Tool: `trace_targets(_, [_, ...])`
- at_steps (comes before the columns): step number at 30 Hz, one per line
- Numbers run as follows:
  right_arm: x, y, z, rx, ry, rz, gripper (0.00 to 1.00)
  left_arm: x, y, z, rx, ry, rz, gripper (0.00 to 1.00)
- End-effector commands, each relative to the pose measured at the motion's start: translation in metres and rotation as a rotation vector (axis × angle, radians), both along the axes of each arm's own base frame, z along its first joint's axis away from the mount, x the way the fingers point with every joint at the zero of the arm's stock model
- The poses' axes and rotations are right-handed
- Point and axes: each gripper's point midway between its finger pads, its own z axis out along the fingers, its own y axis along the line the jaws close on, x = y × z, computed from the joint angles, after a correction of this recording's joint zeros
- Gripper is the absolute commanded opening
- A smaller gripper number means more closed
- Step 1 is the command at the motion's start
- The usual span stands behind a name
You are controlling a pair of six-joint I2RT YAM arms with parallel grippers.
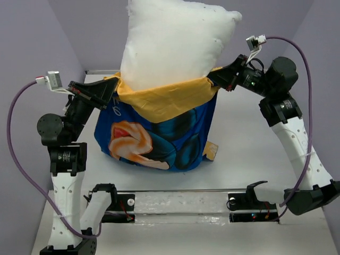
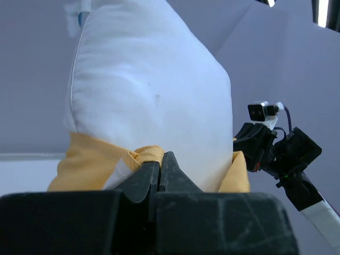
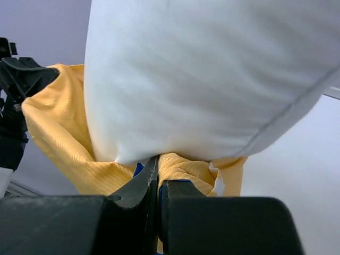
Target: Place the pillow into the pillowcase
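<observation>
The pillow (image 1: 175, 42) stands with its bottom inside the pillowcase (image 1: 159, 133) and its top sticking out, while the left gripper (image 1: 112, 94) and right gripper (image 1: 212, 79) each pinch the pillowcase's yellow rim tight.

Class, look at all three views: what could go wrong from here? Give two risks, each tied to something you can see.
1. Most of the pillow stands above the pillowcase mouth; it may topple out.
2. The left end effector and right end effector each pinch only a small fold of yellow rim; the fabric might slip free if shaken.
</observation>
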Motion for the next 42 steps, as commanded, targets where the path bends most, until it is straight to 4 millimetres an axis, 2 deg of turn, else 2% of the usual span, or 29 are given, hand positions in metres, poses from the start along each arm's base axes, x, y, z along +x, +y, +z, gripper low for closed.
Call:
trace_targets(1, [-0.037, -0.014, 0.127, 0.026, -0.413, -0.030, 0.00, -0.091, 0.002, 0.139, -0.020, -0.495, -0.005, 0.00])
trace_targets(5, [-0.114, -0.021, 0.177, 0.103, -0.688, -0.028, 0.00, -0.134, 0.011, 0.148, -0.009, -0.620, 0.074, 0.00])
trace_targets(6, [-0.093, -0.006, 0.129, 0.077, -0.600, -0.008, 0.00, -0.145, 0.018, 0.145, -0.047, -0.691, 0.113, 0.00])
trace_targets(9, [-0.036, -0.002, 0.115, -0.026, -0.465, -0.133, 0.00, -0.130, 0.012, 0.130, -0.046, -0.647, 0.064, 0.00])
trace_targets(10, [-0.094, -0.002, 0.187, 0.027, -0.655, -0.043, 0.00, -0.128, 0.002, 0.161, -0.001, -0.684, 0.010, 0.00])
trace_targets(12, [-0.115, 0.017, 0.197, 0.025, -0.697, -0.018, 0.00, -0.121, -0.007, 0.158, 0.042, -0.673, -0.037, 0.00])
trace_targets(15, [-0.036, 0.033, 0.104, -0.043, -0.510, -0.216, 0.00, -0.047, 0.013, 0.070, -0.011, -0.465, 0.092, 0.00])
trace_targets(17, [-0.053, 0.012, 0.194, -0.004, -0.608, -0.254, 0.00, -0.040, -0.001, 0.123, 0.054, -0.478, 0.003, 0.00])
trace_targets(18, [-0.040, 0.032, 0.178, -0.110, -0.560, -0.212, 0.00, -0.052, -0.004, 0.157, 0.118, -0.559, 0.012, 0.00])
trace_targets(20, [-0.098, -0.005, 0.247, 0.059, -0.718, -0.242, 0.00, -0.118, 0.003, 0.214, 0.145, -0.728, 0.102, 0.00])
trace_targets(22, [-0.057, -0.006, 0.185, 0.020, -0.611, -0.376, 0.00, -0.056, 0.017, 0.138, 0.101, -0.544, 0.165, 0.00])
trace_targets(23, [-0.029, 0.008, 0.149, -0.042, -0.560, -0.402, 0.00, -0.051, 0.018, 0.135, 0.046, -0.545, 0.150, 0.00])
trace_targets(24, [-0.014, 0.002, 0.188, -0.061, -0.596, -0.470, 0.00, -0.018, 0.006, 0.133, 0.075, -0.473, 0.065, 0.00])
trace_targets(25, [-0.031, -0.005, 0.204, -0.106, -0.607, -0.435, 0.00, -0.102, 0.001, 0.222, 0.135, -0.736, 0.081, 0.00])
trace_targets(27, [-0.111, -0.037, 0.265, 0.054, -0.784, -0.340, 0.00, -0.120, -0.001, 0.226, 0.142, -0.754, 0.074, 0.00])
trace_targets(28, [-0.060, 0.000, 0.217, -0.074, -0.665, -0.323, 0.00, -0.106, 0.005, 0.200, 0.133, -0.718, 0.116, 0.00])
trace_targets(29, [-0.091, -0.040, 0.254, 0.107, -0.805, -0.443, 0.00, -0.100, 0.012, 0.171, 0.116, -0.705, 0.157, 0.00])
trace_targets(30, [-0.053, -0.026, 0.203, 0.086, -0.740, -0.502, 0.00, -0.104, 0.033, 0.155, 0.015, -0.722, 0.265, 0.00])
trace_targets(31, [-0.013, -0.053, 0.183, 0.034, -0.657, -0.619, 0.00, -0.061, 0.038, 0.132, 0.001, -0.622, 0.281, 0.00])
trace_targets(32, [0.045, -0.009, 0.112, -0.198, -0.393, -0.460, 0.00, -0.049, 0.030, 0.153, 0.043, -0.603, 0.243, 0.00])
trace_targets(33, [0.025, -0.014, 0.158, -0.178, -0.490, -0.440, 0.00, -0.073, 0.013, 0.213, 0.155, -0.659, 0.177, 0.00])
trace_targets(34, [-0.014, -0.022, 0.211, -0.085, -0.615, -0.435, 0.00, -0.048, 0.007, 0.202, 0.189, -0.613, 0.144, 0.00])
trace_targets(35, [-0.100, -0.063, 0.286, 0.108, -0.818, -0.452, 0.00, -0.148, 0.006, 0.267, 0.172, -0.870, 0.161, 0.00])
trace_targets(36, [-0.134, -0.077, 0.296, 0.149, -0.863, -0.426, 0.00, -0.170, 0.013, 0.279, 0.178, -0.926, 0.234, 0.00])
trace_targets(37, [-0.147, -0.083, 0.293, 0.148, -0.872, -0.416, 0.00, -0.149, 0.014, 0.248, 0.201, -0.852, 0.240, 0.00])
trace_targets(38, [-0.052, -0.036, 0.215, 0.072, -0.743, -0.449, 0.00, -0.118, 0.016, 0.210, 0.206, -0.767, 0.240, 0.00])
trace_targets(39, [-0.056, -0.059, 0.196, 0.099, -0.720, -0.546, 0.00, -0.099, 0.034, 0.180, 0.103, -0.727, 0.315, 0.00])
trace_targets(41, [0.028, -0.040, 0.152, -0.113, -0.535, -0.556, 0.00, 0.035, 0.023, 0.083, 0.153, -0.369, 0.171, 0.00])
trace_targets(42, [0.011, -0.047, 0.190, -0.081, -0.601, -0.559, 0.00, -0.004, 0.020, 0.131, 0.173, -0.487, 0.165, 0.00])
